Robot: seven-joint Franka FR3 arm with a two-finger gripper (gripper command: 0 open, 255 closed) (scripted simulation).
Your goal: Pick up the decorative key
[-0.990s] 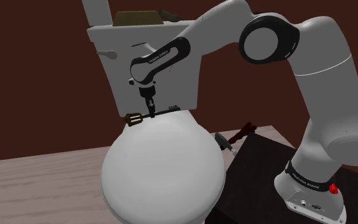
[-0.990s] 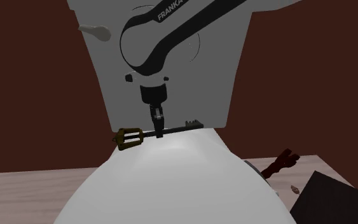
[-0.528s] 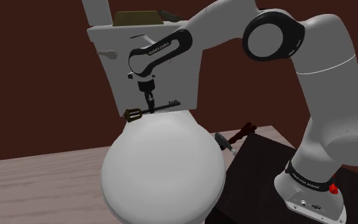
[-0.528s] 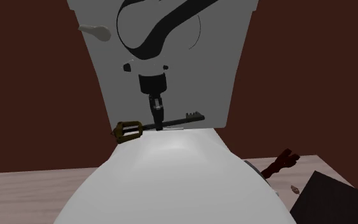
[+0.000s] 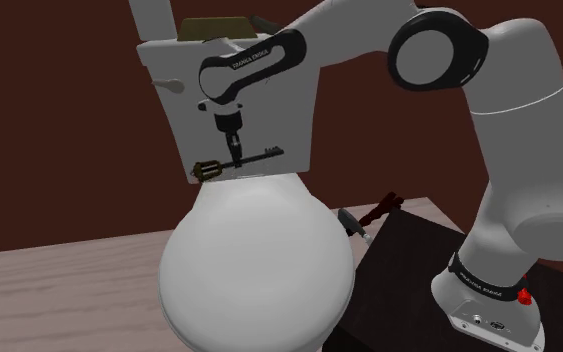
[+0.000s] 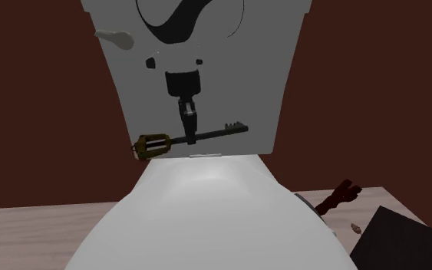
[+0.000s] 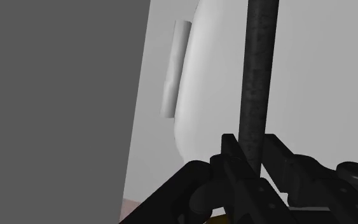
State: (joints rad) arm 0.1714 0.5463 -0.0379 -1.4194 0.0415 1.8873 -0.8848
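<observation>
The decorative key (image 6: 183,139) has a dark shaft, a brass-coloured bow (image 6: 152,146) and a toothed end (image 6: 237,127). It hangs level in the air, clear of the white toilet lid (image 6: 206,207), in front of the grey tank (image 6: 130,92). My gripper (image 6: 189,132) points straight down and is shut on the key's shaft near its middle. In the shoulder view the key (image 5: 249,160) sits just above the lid (image 5: 259,260), held by the gripper (image 5: 235,157). The wrist view has the dark shaft (image 7: 259,83) clasped between the black fingers (image 7: 234,159).
A flush handle (image 6: 114,36) sticks out of the tank's upper corner. A dark red object (image 5: 384,207) lies beside the toilet near the dark stand (image 5: 409,260). A brown object (image 5: 214,28) rests on top of the tank. Pale wooden floor (image 5: 59,280) lies below.
The gripper has risen with the key in it. The key has come off the toilet lid and now hangs a little above it.
</observation>
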